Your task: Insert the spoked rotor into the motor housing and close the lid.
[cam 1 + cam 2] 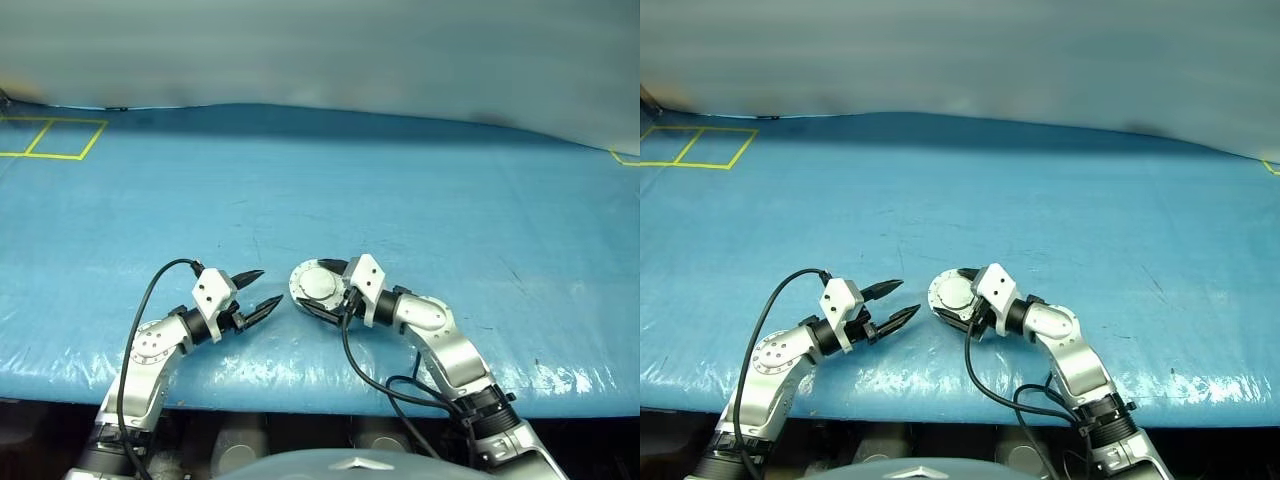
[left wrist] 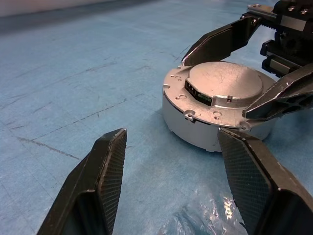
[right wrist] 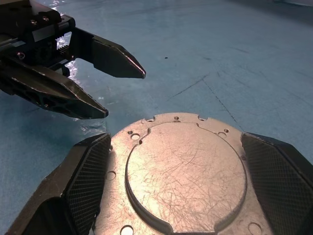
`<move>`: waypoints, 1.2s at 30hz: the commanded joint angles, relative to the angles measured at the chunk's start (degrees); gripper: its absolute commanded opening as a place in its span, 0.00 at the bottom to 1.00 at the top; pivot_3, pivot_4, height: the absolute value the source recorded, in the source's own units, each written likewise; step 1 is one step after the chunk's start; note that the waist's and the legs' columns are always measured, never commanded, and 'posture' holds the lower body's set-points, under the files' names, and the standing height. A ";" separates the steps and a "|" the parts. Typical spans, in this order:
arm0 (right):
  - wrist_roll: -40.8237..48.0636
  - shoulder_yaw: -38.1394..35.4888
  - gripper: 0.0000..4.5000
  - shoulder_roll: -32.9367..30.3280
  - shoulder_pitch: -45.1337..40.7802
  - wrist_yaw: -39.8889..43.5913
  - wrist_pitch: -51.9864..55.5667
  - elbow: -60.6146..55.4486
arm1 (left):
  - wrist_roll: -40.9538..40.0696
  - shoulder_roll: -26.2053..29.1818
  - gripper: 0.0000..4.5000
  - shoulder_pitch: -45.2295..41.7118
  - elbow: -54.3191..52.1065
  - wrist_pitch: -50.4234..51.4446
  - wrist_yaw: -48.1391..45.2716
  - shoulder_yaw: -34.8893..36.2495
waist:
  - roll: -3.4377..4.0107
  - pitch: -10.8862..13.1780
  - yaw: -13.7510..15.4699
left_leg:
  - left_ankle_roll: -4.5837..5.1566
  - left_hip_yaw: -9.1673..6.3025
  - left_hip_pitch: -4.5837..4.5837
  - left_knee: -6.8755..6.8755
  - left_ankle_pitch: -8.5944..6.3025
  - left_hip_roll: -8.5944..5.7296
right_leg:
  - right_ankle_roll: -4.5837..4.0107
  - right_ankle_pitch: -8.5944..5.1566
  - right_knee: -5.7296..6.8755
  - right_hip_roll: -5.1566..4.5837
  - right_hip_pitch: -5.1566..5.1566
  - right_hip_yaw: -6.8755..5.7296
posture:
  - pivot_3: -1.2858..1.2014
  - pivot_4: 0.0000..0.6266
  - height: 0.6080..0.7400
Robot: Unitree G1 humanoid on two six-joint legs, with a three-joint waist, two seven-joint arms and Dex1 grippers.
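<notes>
The left tool (image 1: 262, 293) hangs spread and empty just beside the motor housing (image 2: 215, 125). The housing rests on the blue surface (image 1: 400, 190), lid (image 3: 186, 174) closed, between the right tool's (image 1: 322, 290) parted fingers. Yellow tape lines (image 1: 50, 138) lie far off.

Closed lid (image 1: 318, 283) atop motor housing (image 2: 195, 128)

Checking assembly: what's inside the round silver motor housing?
Nothing inside shows. The plain light-grey round lid sits shut on the round silver motor housing, covering the interior; whether the rotor is in cannot be seen.
</notes>
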 commanded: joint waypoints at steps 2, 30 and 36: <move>0.44 -0.24 0.78 -0.55 -0.38 0.48 1.14 0.86 | -0.84 -0.14 0.70 0.40 -1.07 -0.15 0.18 0.39 | 0.00 0.00 0.01 | 0.00 0.00 0.00 0.00 0.00 0.00 | 0.00 0.00 0.00 0.00 -0.01 0.00 | 0.52 0.24 1.00; 0.47 0.37 0.67 -3.31 -6.13 5.54 -0.20 4.53 | -0.76 -0.05 0.70 -0.18 -0.61 -0.08 -0.34 -0.30 | 0.03 0.02 0.47 | 0.00 0.00 -0.22 0.09 0.00 0.04 | 0.01 0.01 0.02 0.05 -0.12 -0.02 | 0.52 0.24 1.00; 4.62 -2.10 0.67 -3.99 -7.19 6.90 2.29 1.41 | -0.64 -0.33 0.70 -0.33 -0.23 -0.18 -0.34 -0.60 | 0.03 0.03 0.67 | 0.00 0.00 -0.27 0.09 0.00 0.04 | 0.01 0.01 0.01 0.05 -0.15 -0.02 | 0.52 0.24 1.00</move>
